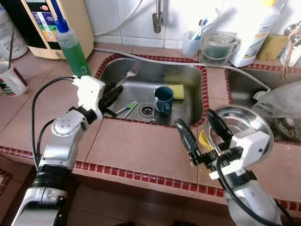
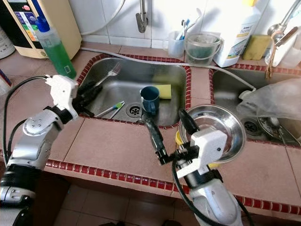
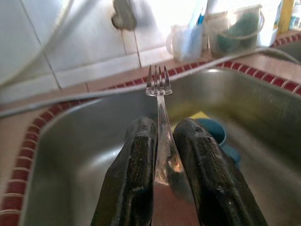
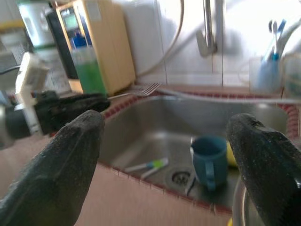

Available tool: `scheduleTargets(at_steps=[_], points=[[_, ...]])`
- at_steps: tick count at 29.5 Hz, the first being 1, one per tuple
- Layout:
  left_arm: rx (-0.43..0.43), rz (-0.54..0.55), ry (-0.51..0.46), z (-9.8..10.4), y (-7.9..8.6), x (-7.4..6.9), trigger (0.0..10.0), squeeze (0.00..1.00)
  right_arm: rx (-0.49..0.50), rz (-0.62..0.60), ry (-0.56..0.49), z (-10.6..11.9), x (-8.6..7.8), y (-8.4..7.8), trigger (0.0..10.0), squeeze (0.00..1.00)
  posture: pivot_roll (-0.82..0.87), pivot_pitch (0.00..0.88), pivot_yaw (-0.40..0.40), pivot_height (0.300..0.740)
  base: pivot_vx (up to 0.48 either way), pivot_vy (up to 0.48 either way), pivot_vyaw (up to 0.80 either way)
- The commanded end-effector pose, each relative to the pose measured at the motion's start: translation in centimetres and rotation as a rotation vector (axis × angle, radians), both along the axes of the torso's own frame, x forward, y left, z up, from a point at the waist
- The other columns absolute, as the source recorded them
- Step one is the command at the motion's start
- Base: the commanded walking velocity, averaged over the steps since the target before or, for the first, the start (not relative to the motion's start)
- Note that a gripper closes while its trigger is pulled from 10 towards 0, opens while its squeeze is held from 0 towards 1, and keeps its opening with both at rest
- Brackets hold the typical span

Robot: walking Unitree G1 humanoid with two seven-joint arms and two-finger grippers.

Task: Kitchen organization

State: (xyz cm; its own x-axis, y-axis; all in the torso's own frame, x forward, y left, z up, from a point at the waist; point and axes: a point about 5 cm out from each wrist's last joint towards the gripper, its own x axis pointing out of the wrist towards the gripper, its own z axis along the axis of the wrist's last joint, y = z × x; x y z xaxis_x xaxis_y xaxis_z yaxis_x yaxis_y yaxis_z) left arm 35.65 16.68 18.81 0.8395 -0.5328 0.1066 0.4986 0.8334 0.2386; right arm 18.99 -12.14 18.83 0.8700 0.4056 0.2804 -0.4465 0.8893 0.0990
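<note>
My left gripper [image 1: 112, 93] hangs over the left edge of the steel sink [image 1: 188, 108], shut on the handle of a silver fork [image 1: 130, 74] whose tines [image 3: 158, 80] point toward the back wall. A blue mug [image 1: 163, 100] stands near the drain, with a yellow sponge [image 1: 177, 91] behind it and a toothbrush [image 1: 126, 109] lying on the sink floor. My right gripper [image 1: 203, 128] is open above the counter's front right, beside a steel bowl [image 1: 244, 121].
A green soap bottle [image 1: 73, 47] stands left of the sink. Behind the sink are a cup of brushes [image 1: 192, 42], a clear pitcher [image 1: 217, 48] and a white bottle [image 1: 251, 33]. A second basin [image 1: 263, 84] with a plastic bag [image 1: 282, 101] lies right. A mug [image 1: 10, 77] sits far left.
</note>
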Motion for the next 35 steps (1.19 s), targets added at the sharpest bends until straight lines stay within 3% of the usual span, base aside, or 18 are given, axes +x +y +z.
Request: scheduleTargets(at_steps=[1,16,35], points=[[0.028,-0.014,-0.005,0.0,-0.2,0.2,10.0,0.0,0.001,0.006,0.003,0.3,-0.6,0.2,10.0,0.0,-0.19,0.263,0.035,0.74,0.0,0.0,0.0],[0.095,-0.084,0.021,0.0,-0.7,1.6,10.0,0.0,-0.021,-0.02,0.082,0.7,-3.2,-0.6,10.0,0.0,-0.24,0.34,0.015,0.74,0.0,0.0,0.0],[0.108,-0.092,-0.004,0.9,-0.3,2.3,10.0,0.0,0.019,-0.023,0.014,2.4,-3.2,-0.5,10.0,0.0,-0.24,0.32,0.022,0.74,0.0,0.0,0.0]])
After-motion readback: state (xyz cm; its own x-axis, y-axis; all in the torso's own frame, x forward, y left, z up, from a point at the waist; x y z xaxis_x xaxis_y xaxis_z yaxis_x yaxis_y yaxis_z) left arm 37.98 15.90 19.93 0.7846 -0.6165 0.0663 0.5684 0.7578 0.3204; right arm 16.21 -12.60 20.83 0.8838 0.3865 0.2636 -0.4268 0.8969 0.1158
